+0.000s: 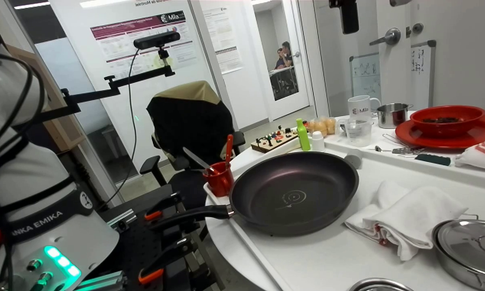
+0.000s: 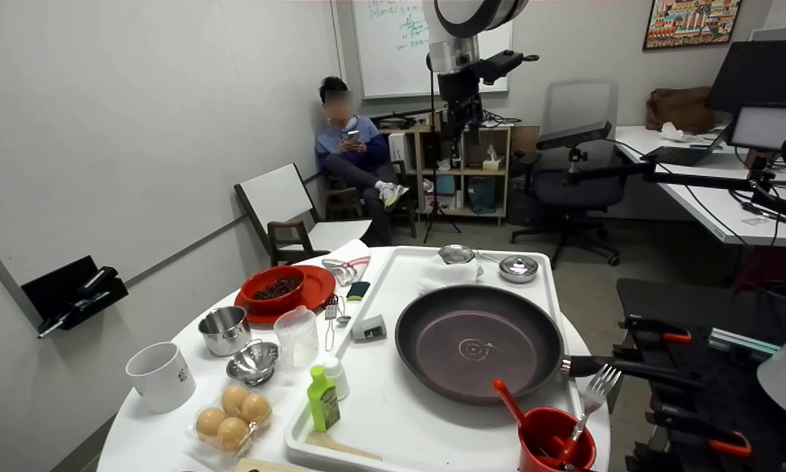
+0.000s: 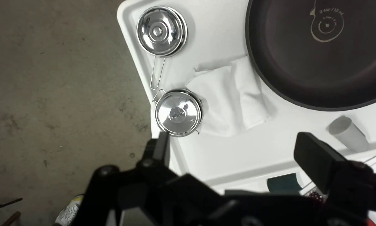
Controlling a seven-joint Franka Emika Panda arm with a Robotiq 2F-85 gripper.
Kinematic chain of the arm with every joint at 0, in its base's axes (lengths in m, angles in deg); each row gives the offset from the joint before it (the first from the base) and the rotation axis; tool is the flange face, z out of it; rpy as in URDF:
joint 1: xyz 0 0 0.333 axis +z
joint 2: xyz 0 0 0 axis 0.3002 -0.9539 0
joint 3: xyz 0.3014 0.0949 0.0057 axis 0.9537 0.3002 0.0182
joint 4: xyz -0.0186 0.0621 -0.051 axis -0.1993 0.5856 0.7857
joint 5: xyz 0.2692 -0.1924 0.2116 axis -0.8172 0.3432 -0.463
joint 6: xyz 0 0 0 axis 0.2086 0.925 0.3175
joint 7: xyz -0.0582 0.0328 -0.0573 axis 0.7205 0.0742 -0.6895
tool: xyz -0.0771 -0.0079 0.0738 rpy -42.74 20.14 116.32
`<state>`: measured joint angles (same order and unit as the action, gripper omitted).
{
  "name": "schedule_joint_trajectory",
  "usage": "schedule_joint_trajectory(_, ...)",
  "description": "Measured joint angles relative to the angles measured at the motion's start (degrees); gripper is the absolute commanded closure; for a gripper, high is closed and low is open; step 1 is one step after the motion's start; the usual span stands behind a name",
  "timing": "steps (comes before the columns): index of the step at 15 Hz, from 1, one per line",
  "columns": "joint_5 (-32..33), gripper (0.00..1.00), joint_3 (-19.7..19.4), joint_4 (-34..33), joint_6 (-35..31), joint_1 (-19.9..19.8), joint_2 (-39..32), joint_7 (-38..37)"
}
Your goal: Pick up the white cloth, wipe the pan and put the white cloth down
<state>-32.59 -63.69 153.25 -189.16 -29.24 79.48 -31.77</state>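
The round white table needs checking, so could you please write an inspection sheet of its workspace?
Surface: rectangular white tray on the table.
Job's things: folded white fabric cloth beside the round black frying pan, both on the tray; contact unclear.
Clutter: lidded round steel pot beside the cloth; red cylindrical mug; green bottle.
Grippers: black two-fingered gripper open, holding nothing.
Cables: black cable hangs from a black bar-shaped camera, apart from the tray.
Surroundings: seated person in blue beyond the table.

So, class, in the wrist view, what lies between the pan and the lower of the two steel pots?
The cloth, loosely folded, lies between the pan and that lower pot. The wrist view shows it from above; both exterior views agree.
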Motion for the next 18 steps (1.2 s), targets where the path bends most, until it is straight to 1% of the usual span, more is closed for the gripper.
schedule_joint_trajectory(4,0.00,0.00,0.03,0.41,-0.83,-0.01,-0.50,1.37)
schedule_joint_trajectory(7,0.00,0.00,0.05,1.10,-4.38,-0.04,-2.08,3.14)
schedule_joint_trajectory(15,0.32,0.00,0.17,1.21,-16.77,-0.04,-10.43,3.02)
schedule_joint_trajectory(18,0.33,0.00,0.24,0.46,-16.70,-0.04,-14.21,2.98)
